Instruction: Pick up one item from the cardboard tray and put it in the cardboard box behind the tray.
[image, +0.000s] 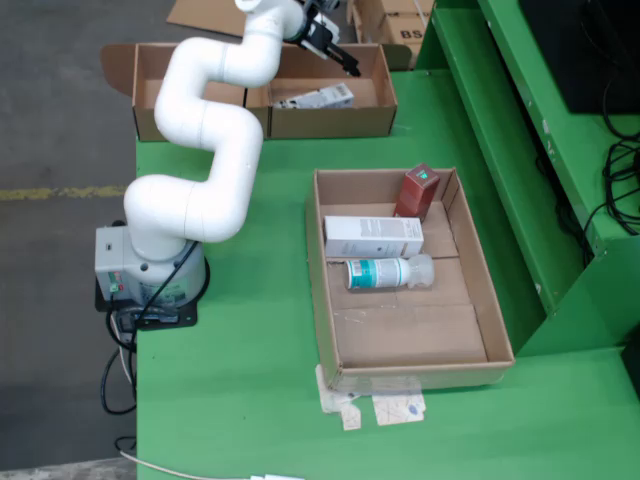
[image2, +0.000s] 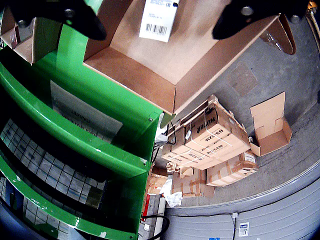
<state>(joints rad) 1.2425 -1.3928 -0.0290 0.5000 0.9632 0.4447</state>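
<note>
The cardboard tray (image: 400, 338) lies on the green table and holds a red box (image: 417, 190), a white box (image: 372, 236) and a white bottle with a teal label (image: 388, 272). Behind it stands the long cardboard box (image: 330, 122), with a white carton (image: 318, 97) lying inside. My gripper (image: 335, 50) hangs above that box's right half. In the wrist view its two dark fingers (image2: 80, 17) are spread wide, so the gripper (image2: 160, 15) is open and holds nothing. Between them, below, is the box floor with a white barcoded item (image2: 159, 20).
The white arm's base (image: 150, 265) sits at the table's left edge. A green shelf frame (image: 520, 120) rises along the right, with cables (image: 620, 190) beyond it. Stacked cartons (image2: 210, 140) stand on the floor behind. Paper scraps (image: 380, 408) lie before the tray.
</note>
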